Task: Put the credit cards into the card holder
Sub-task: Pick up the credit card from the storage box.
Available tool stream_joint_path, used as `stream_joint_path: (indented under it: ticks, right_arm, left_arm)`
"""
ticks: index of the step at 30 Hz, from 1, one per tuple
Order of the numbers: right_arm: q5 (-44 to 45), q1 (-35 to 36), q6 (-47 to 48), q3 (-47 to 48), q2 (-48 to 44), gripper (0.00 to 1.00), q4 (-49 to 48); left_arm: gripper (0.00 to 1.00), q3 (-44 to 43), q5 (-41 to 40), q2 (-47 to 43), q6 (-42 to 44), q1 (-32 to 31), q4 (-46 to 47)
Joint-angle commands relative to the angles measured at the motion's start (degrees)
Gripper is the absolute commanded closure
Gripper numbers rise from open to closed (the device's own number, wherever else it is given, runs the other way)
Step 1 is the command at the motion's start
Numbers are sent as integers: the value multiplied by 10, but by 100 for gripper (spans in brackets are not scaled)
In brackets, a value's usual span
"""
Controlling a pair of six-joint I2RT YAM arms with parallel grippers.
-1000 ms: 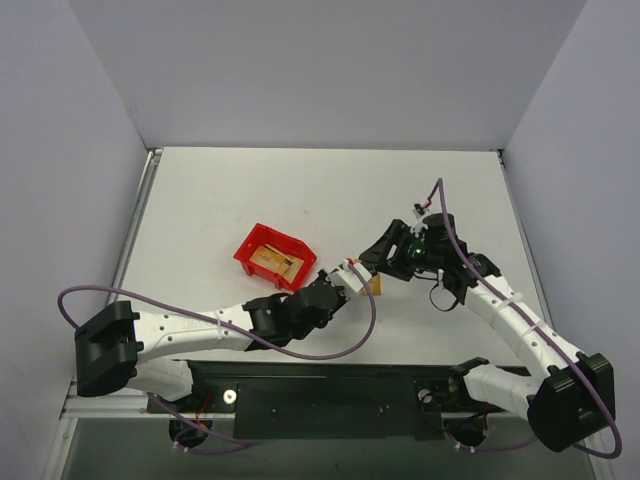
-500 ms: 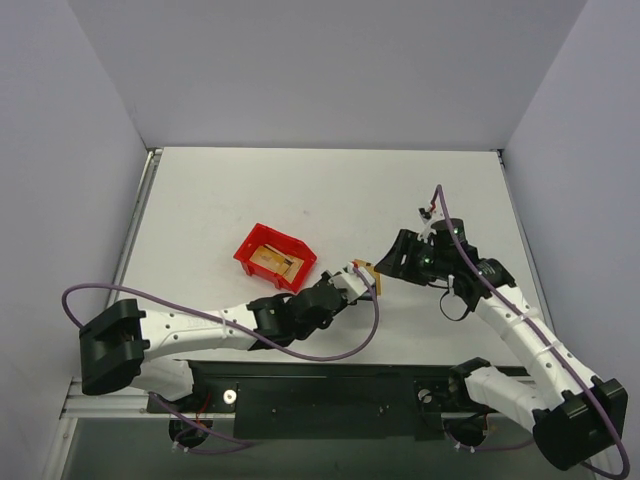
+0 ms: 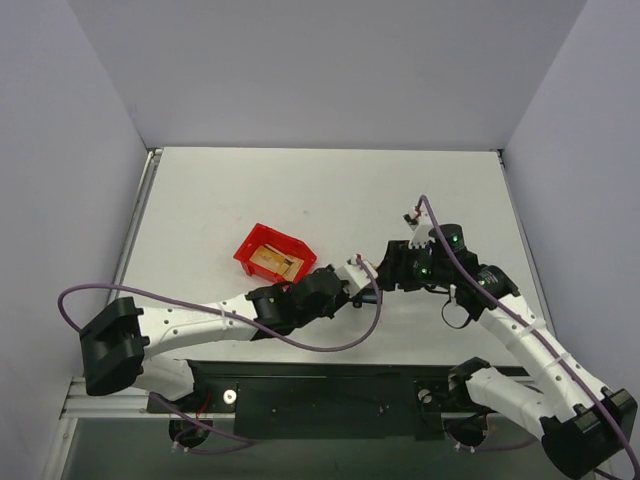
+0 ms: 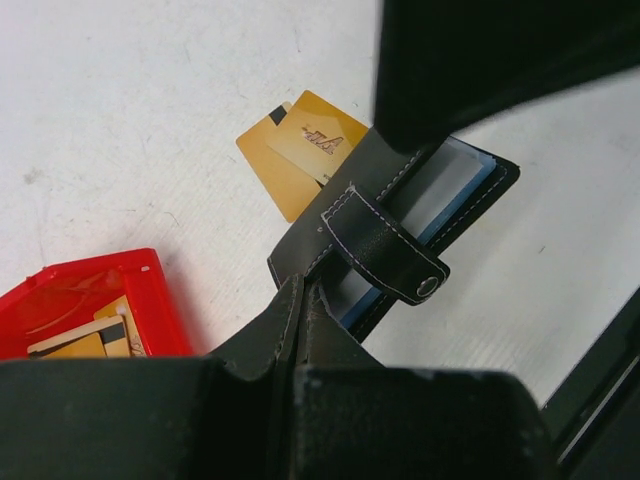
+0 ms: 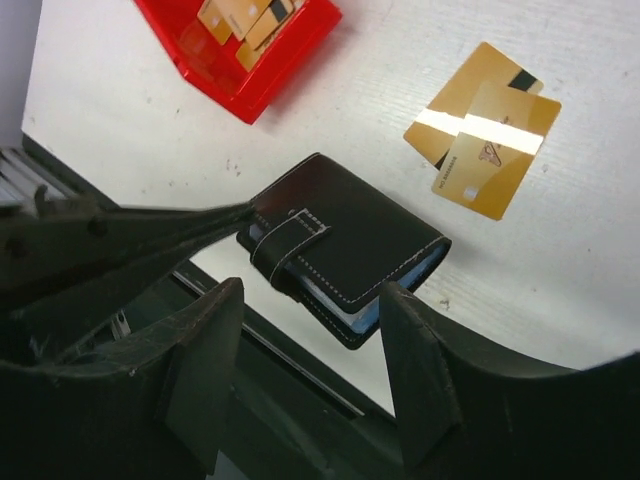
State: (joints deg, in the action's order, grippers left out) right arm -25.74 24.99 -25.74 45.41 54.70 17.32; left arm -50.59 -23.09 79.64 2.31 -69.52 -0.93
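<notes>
Got card holder (image 5: 345,250) held up above the counter, strap (image 5: 290,245) snapped down. Pinched at one corner by left tool (image 4: 297,300), clamped fully closed on the cover, probably to anchor it for opening. Straddled by right tool (image 5: 305,300), about half open, gripping nothing. Two overlapping credit cards (image 5: 485,130) at 1 o'clock of holder in right wrist view; more in red bin (image 5: 265,85) at 11. Needs unsnapping first.

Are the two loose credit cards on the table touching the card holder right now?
Apart. The right wrist view shows a strip of bare table between the card holder and the two credit cards.
</notes>
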Motion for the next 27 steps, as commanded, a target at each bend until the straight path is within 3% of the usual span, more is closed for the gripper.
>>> stream_joint_path:
  ticks: [1, 13, 22, 27]
  right_arm:
    - [48, 55, 108, -8, -44, 47, -4]
    - [74, 139, 159, -37, -109, 46, -30]
    - [151, 195, 188, -37, -150, 48, -41]
    - [140, 216, 199, -32, -137, 50, -37]
  left_arm:
    - [100, -52, 161, -27, 4, 48, -48]
    - [100, -155, 319, -45, 41, 90, -212]
    - [100, -173, 338, -59, 59, 90, -260]
    - [100, -178, 340, -54, 60, 91, -268]
